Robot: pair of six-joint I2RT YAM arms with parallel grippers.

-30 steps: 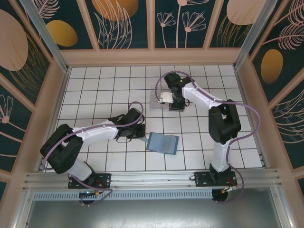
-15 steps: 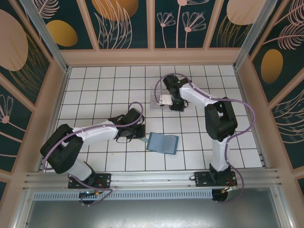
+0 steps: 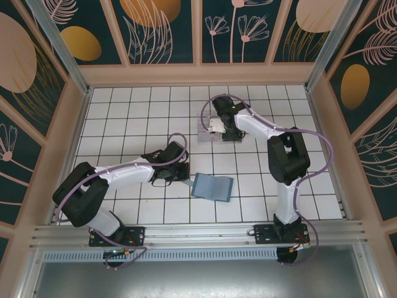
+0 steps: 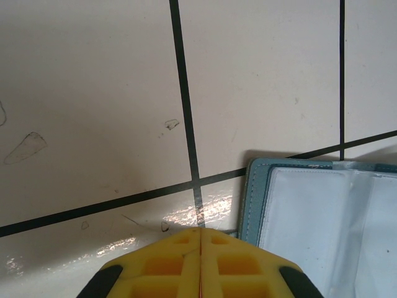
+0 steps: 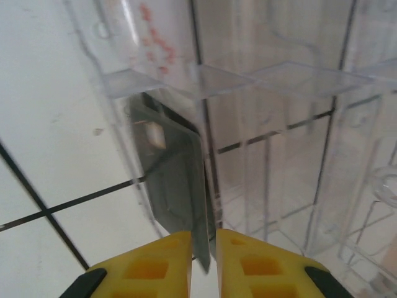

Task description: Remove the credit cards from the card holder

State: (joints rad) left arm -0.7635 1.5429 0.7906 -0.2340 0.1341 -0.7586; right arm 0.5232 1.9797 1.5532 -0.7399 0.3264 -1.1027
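The teal-blue card holder (image 3: 212, 186) lies open on the tiled floor, its pale lining (image 4: 322, 211) facing up. My left gripper (image 3: 178, 176) rests low on the floor at the holder's left edge, fingers (image 4: 200, 231) pressed together with nothing seen between them. My right gripper (image 3: 214, 128) hovers over the clear plastic tray (image 3: 203, 134). A greyish credit card (image 5: 177, 180) stands on edge between its slightly parted fingers (image 5: 203, 239), leaning on the left one, with its far end down inside the tray. The black card shows partly behind it.
The clear tray's thin walls and dividers (image 5: 291, 124) stand right in front of the right fingers. White tiles with dark grout surround the holder. Wooden panel walls (image 3: 198, 73) enclose the floor on three sides.
The right gripper has moved a little up and left over the tray, and its jaws have gone from shut on the card to slightly parted. The left arm and holder have not moved.
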